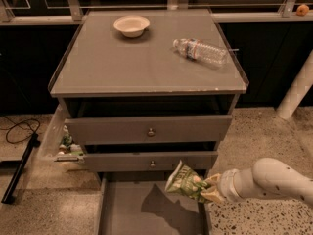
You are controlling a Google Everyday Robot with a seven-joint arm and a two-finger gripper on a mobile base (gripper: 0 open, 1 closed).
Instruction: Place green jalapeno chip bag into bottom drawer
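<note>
Your hand [207, 190] enters from the right at the tip of the white arm [274, 180] and pinches the right end of the green jalapeno chip bag [182, 182], whose crinkled foil hides only the tips of the fingers. The bag is held off the ground over the right part of the bottom drawer [122, 214], which stands pulled out, and it throws a dark shadow onto the drawer's flat grey floor. In the view, the bag's upper edge overlaps the lower right of the middle drawer [117, 161]. Above that is the top drawer [107, 129]; each of these two carries a small round knob at its centre. On the counter [146, 70] a pale bowl [131, 25] sits toward the rear, and a clear water bottle [200, 51] lies on its side near the right edge, well apart from the bowl. A clear bin [54, 138] beside the cabinet's left flank holds small items too indistinct to name.
</note>
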